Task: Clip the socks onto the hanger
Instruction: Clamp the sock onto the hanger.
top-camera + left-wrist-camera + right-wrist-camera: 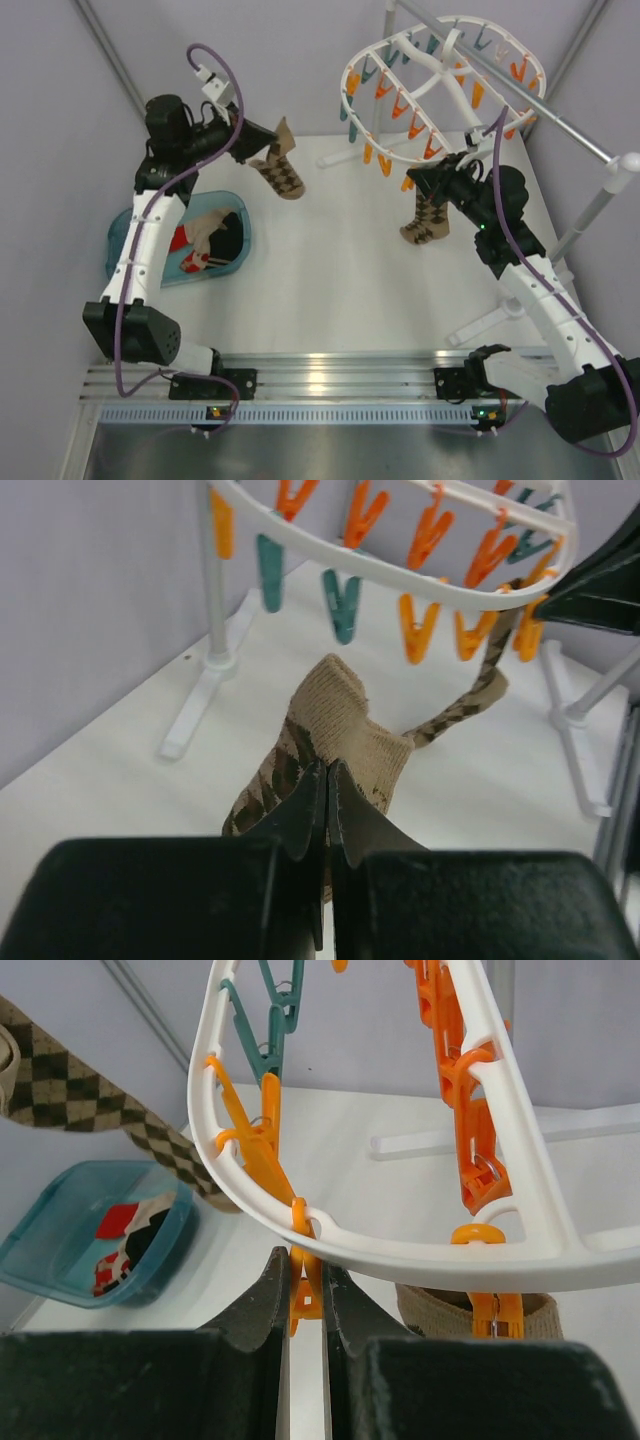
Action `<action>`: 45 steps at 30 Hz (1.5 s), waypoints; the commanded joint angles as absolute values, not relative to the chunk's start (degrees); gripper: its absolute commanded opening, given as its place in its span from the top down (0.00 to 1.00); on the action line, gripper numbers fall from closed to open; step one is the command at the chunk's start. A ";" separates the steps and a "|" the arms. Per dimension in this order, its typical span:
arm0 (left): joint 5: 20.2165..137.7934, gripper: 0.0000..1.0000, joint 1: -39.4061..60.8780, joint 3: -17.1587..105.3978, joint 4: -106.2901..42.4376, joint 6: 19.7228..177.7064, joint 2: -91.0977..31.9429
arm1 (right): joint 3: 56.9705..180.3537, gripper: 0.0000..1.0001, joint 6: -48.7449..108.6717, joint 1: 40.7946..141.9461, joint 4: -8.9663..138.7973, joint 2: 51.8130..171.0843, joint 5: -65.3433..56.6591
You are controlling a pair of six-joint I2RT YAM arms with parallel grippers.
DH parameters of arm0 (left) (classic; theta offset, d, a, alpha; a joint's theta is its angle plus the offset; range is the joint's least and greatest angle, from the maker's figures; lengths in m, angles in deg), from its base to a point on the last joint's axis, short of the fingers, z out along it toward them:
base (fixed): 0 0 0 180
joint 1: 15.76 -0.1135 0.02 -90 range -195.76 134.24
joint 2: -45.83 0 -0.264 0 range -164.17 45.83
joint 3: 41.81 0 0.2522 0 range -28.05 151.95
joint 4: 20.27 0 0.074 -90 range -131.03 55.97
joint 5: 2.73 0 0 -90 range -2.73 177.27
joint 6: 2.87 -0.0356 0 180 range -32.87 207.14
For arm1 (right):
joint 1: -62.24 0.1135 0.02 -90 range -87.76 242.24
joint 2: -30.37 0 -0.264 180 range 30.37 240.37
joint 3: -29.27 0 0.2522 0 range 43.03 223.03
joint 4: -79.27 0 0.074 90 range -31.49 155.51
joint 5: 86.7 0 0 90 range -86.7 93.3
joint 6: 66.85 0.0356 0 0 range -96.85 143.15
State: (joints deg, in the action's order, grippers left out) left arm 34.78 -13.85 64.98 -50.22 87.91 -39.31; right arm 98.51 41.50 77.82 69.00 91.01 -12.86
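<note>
Above the white table [340,260], the left gripper [327,775] pinches a soft knitted argyle sock [350,730] tight. The right gripper [303,1260] squeezes a hard orange clip [305,1302] on the oval plastic hanger [520,1210], where another sock [428,218] dangles.

Sock [283,172] aloft, 2nd sock [428,218] on hanger [352,80]
</note>
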 commanded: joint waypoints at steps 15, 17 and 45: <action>47.80 1.00 15.25 38.75 -5.75 117.80 -39.42 | 100.51 1.00 49.78 77.19 75.79 91.80 -16.56; 48.59 1.00 16.14 38.05 -1.26 119.12 -41.44 | 100.07 1.00 50.65 77.19 76.32 91.80 -16.83; 56.50 1.00 19.83 40.42 12.47 130.90 -51.64 | 98.66 1.00 54.88 77.18 79.49 94.35 -18.32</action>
